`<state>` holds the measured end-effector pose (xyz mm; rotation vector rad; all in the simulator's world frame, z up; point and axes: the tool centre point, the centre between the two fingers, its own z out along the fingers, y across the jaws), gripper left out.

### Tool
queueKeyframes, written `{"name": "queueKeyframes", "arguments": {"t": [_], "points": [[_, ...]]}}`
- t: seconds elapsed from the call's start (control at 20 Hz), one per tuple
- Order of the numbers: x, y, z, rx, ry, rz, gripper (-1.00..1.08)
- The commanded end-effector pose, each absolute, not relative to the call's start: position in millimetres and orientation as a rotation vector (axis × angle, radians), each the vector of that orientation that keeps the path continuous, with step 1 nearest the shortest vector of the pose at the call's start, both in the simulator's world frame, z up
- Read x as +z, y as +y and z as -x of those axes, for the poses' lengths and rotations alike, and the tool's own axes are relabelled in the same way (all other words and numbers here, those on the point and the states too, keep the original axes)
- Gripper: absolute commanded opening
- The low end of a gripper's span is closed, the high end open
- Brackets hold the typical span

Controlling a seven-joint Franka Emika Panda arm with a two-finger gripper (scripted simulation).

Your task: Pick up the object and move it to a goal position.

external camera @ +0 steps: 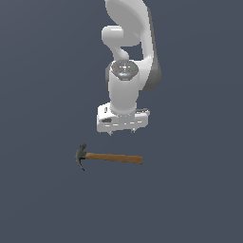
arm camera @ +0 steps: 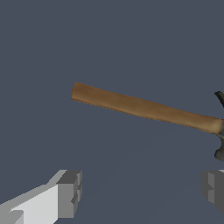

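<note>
The hammer (external camera: pixel 111 157) lies flat on the dark grey floor, its dark grey head toward the exterior view's left and its brown wooden handle reaching toward the exterior view's right. My gripper (external camera: pixel 122 131) hangs above and behind the handle, apart from it, pointing down. It is open and empty. In the wrist view the handle (arm camera: pixel 144 108) runs across the middle and the head (arm camera: pixel 220 131) is cut off by the frame edge. Both grey fingertips (arm camera: pixel 70 193) show wide apart, with nothing between them.
The dark grey floor (external camera: pixel 42 199) spreads flat in every direction. The white arm (external camera: pixel 128 42) rises behind the gripper. No other object shows in either view.
</note>
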<state>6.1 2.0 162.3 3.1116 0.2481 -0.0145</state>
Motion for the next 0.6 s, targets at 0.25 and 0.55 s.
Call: {"name": "queueKeyframes", "arguments": {"t": [0.25, 0.55], "points": [[150, -7, -19, -0.02, 0.52, -3.075, 1.0], [138, -15, -30, -0.024, 0.756, -3.026, 1.0]]}}
